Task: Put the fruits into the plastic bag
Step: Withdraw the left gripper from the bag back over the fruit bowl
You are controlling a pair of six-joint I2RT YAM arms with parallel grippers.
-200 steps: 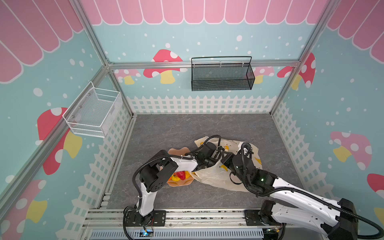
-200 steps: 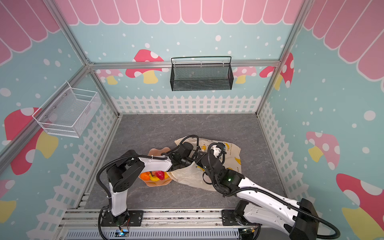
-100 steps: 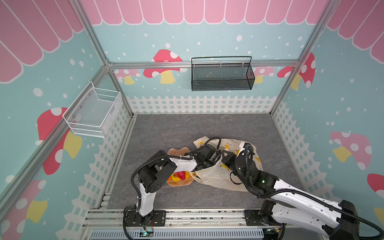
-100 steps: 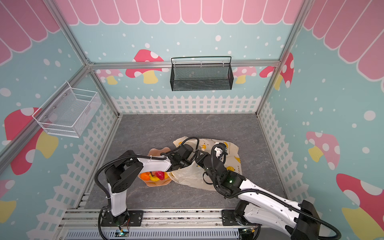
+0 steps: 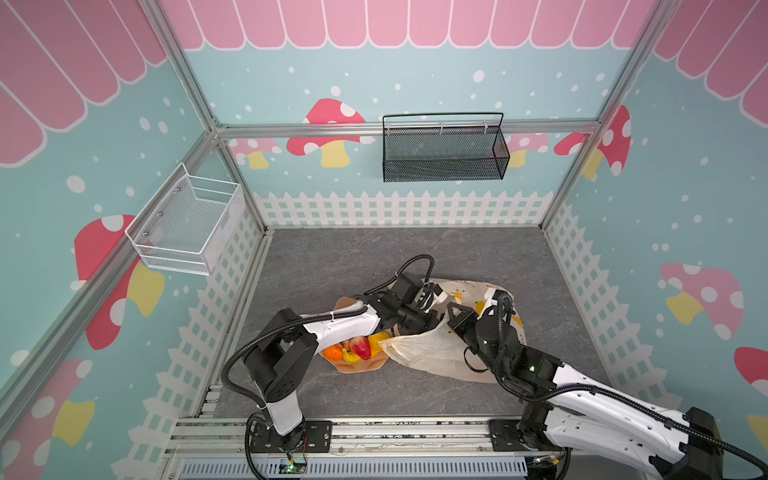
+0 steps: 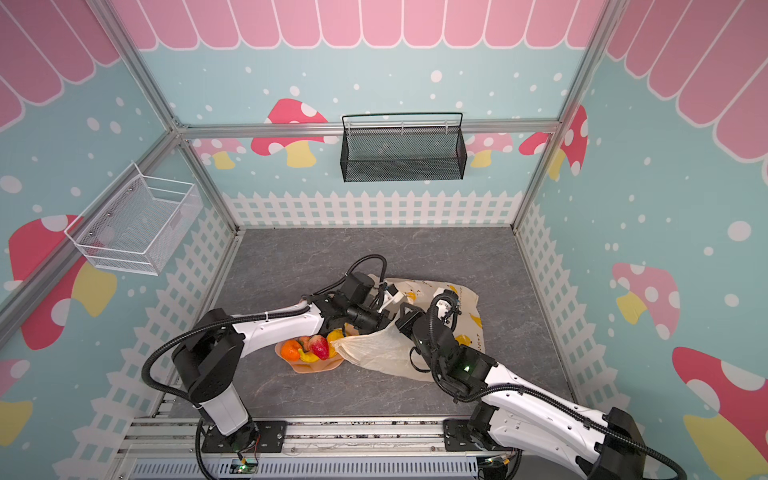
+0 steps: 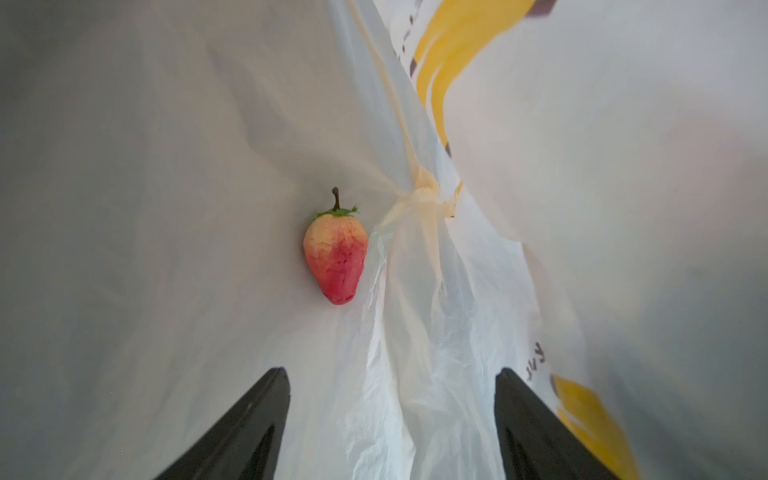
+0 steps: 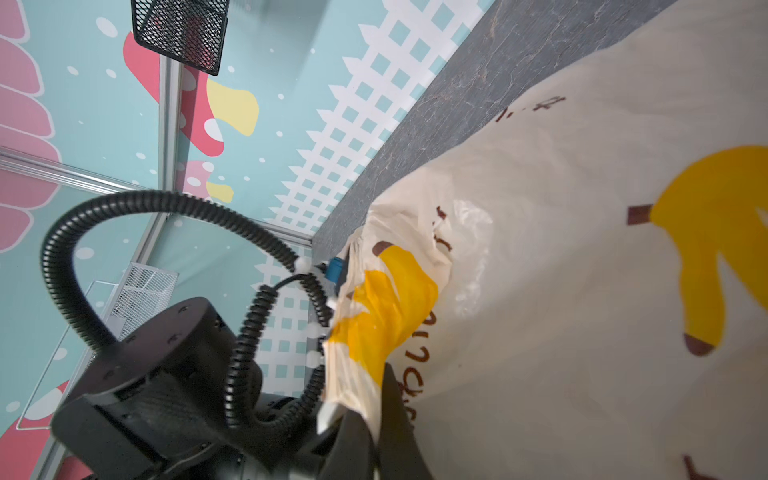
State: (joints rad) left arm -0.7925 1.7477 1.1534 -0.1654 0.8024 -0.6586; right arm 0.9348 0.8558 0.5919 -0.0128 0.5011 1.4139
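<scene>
A white wire basket [image 5: 187, 224] hangs on the left wall. On the grey floor [image 5: 332, 257], near the front and left of centre, sits a peach plate [image 5: 360, 366], partly under the left arm. Most of the fruits are heaped on it: an orange [image 5: 332, 353], a banana [image 5: 351, 357], a red strawberry [image 5: 361, 347] and a yellow-orange fruit [image 5: 376, 341].

Just right of the plate lies the plastic bag [image 5: 432, 353], crumpled and cream-coloured with printed yellow bananas. Its near-left corner reaches the plate's right side. The left arm stretches over the plate into the bag's mouth. From its wrist view, the left gripper [image 7: 390, 374] is inside the bag with its two black fingers [image 7: 249, 415] spread wide and nothing between them. A small strawberry [image 7: 336, 257], red at the tip and pale near its green cap, lies loose on the plastic ahead of them, beside a knotted fold.

On the far wall hangs a black mesh basket [image 5: 444, 153]. Further right, the right gripper [image 8: 374, 415] is pressed together, pinching the bag's bunched rim and holding it raised off the floor.
</scene>
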